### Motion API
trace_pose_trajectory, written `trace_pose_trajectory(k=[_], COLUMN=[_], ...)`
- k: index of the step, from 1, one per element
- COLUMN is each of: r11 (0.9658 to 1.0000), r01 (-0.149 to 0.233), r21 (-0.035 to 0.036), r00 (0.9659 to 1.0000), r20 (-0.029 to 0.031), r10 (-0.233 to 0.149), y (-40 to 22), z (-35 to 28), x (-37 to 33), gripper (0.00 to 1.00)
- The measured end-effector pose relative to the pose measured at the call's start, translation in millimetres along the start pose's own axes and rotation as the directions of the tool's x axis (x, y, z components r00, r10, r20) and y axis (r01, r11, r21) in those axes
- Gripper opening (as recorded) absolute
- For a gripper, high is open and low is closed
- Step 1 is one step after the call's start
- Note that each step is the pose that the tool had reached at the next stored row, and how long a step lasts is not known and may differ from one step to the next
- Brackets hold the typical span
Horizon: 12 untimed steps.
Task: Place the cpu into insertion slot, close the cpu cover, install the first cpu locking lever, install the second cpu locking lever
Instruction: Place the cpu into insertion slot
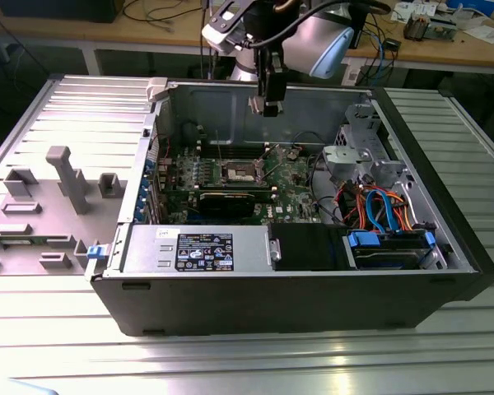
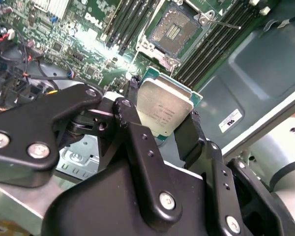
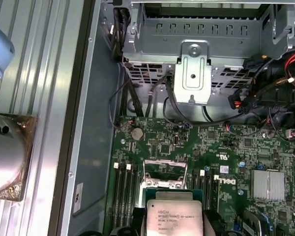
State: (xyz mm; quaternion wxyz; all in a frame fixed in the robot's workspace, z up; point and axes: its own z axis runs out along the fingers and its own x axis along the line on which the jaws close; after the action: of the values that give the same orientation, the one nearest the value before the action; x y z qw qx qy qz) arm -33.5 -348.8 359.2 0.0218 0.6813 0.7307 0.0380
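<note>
- One cpu (image 2: pixel 163 109) is counted.
- One insertion slot (image 2: pixel 173 30) is seen.
- Two banks of memory slots (image 2: pixel 123 22) are counted, one on each side of that slot.
- One coin cell (image 3: pixel 136 132) is seen.
- One finned heatsink (image 3: pixel 268 185) is noted.

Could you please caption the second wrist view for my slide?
Gripper holding the cpu over the motherboard, insertion slot uncovered.

The chip (image 2: pixel 164 105) pinched between my fingers (image 2: pixel 188 135) bears fine print too small to read. White lettering marks the green board (image 3: pixel 221 147). The black label (image 1: pixel 204 251) on the metal box (image 1: pixel 148 247) and the white sticker (image 2: pixel 230 119) on the case wall (image 2: pixel 250 69) are illegible too.
</note>
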Motion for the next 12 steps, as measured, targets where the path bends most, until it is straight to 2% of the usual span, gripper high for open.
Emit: trace_pose_trajectory(k=[4, 12], r11=[1.0, 1.0], r01=[-0.004, -0.009], r21=[0.0001, -0.0001], r00=[1.0, 1.0], r20=[0.0005, 0.0008], r10=[0.004, 0.009], y=[-5.0, -5.3], z=[1.2, 1.5], x=[0.3, 0.3], gripper=[0.55, 0.55])
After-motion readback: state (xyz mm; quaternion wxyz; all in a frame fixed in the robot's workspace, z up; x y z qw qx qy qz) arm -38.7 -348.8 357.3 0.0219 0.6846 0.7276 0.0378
